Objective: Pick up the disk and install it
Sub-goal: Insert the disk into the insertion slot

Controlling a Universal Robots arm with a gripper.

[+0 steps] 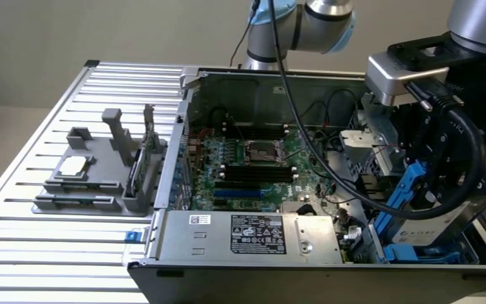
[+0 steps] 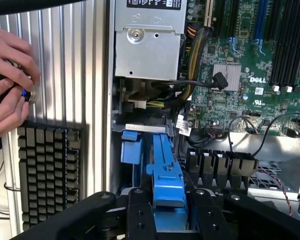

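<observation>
The disk (image 1: 429, 229) is a silver-grey drive with a white label, framed by a bright blue carrier bracket. It hangs tilted over the drive bay (image 1: 420, 256) at the open computer case's front corner, on the exterior view's right. My gripper (image 1: 424, 196) is shut on it from above. In the wrist view the blue bracket of the disk (image 2: 166, 172) sits between the gripper's (image 2: 167, 207) two black fingers (image 2: 140, 212). A blue bay slot (image 2: 131, 147) lies just beyond it inside the case.
The grey labelled power-supply box (image 1: 252, 235) fills the case's front, beside the bay. The motherboard (image 1: 252, 158) lies behind it with loose cables (image 2: 190, 85). A grey fixture (image 1: 91, 171) holding a small chip (image 1: 73, 166) stands on the slatted table. A person's hands (image 2: 7, 85) and a keyboard (image 2: 50, 170) are beside the case.
</observation>
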